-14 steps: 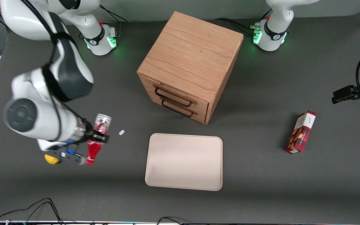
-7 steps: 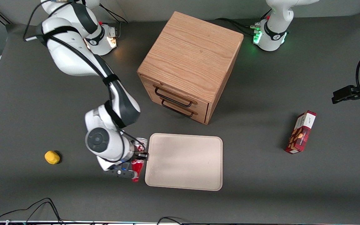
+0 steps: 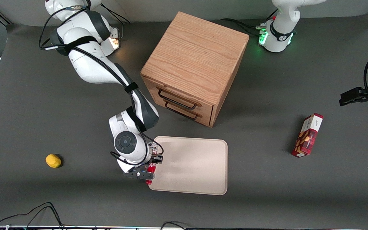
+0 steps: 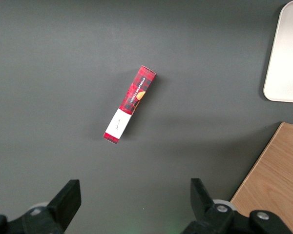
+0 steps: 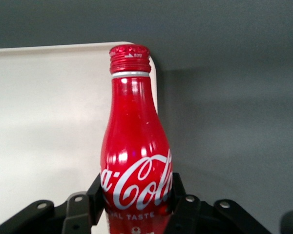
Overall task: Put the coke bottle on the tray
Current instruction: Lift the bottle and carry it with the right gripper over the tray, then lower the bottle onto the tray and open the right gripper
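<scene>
My right gripper (image 3: 153, 158) hangs over the tray's edge at the working arm's end of the table, shut on the coke bottle (image 3: 149, 181). The bottle (image 5: 135, 146) is slim and red with white script. Black fingers (image 5: 183, 207) press its lower body on both sides, where the gripper (image 5: 136, 204) holds it. Its red cap points toward the front camera, and its silver base is mostly hidden by the wrist. The pale beige tray (image 3: 190, 166) lies flat on the table in front of the drawer cabinet. The tray (image 5: 49, 122) lies under the bottle, whose neck sits over a rounded corner.
A wooden two-drawer cabinet (image 3: 193, 67) stands just farther from the front camera than the tray. A red snack box (image 3: 308, 135) lies toward the parked arm's end, also in the left wrist view (image 4: 130, 103). A small yellow object (image 3: 53, 160) sits toward the working arm's end.
My right arm has swung from the working arm's end of the table toward the tray, carrying the bottle. It now hangs over the tray's edge.
</scene>
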`<act>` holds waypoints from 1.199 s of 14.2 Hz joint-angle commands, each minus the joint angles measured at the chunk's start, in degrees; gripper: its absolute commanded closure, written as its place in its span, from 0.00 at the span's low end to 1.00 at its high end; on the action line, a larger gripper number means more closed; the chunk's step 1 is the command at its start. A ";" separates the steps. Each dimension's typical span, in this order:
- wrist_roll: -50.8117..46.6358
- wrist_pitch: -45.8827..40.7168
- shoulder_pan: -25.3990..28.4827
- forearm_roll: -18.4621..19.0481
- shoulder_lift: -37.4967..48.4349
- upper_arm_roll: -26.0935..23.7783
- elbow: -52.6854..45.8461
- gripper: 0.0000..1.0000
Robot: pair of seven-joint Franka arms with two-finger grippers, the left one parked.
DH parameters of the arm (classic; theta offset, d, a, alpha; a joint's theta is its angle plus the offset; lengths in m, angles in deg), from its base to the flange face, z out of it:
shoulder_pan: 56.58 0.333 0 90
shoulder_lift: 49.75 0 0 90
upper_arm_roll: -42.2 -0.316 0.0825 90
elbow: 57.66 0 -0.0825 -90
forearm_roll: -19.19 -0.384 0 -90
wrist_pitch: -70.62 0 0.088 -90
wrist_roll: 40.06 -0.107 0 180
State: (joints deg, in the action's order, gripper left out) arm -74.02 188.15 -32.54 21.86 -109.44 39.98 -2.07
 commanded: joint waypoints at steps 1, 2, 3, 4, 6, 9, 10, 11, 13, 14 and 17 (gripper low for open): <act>0.13 0.86 0.92 -0.21 -2.01 0.72 -2.68 1.00; 0.13 1.03 0.92 -0.21 -2.27 0.72 -2.68 1.00; 0.13 1.21 1.01 -0.21 -2.45 0.72 -2.68 1.00; 0.13 1.39 1.44 -0.12 -2.62 0.72 -2.68 1.00; 0.04 1.47 1.71 -0.12 -3.06 0.81 -2.59 0.89; 0.13 1.48 1.71 -0.12 -3.15 0.81 -2.50 0.67; 0.13 1.48 1.71 -0.03 -3.24 0.81 -2.41 0.60; 0.13 1.48 1.71 0.06 -3.24 0.73 -2.32 0.50; 0.13 1.74 1.71 0.49 -3.15 1.16 -2.32 0.00; 0.13 1.91 1.71 0.58 -3.15 1.16 -2.32 0.00; 0.22 2.00 1.71 0.58 -3.15 1.25 -2.32 0.00</act>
State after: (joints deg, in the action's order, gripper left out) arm -74.01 189.89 -31.47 22.04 -111.73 40.47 -2.66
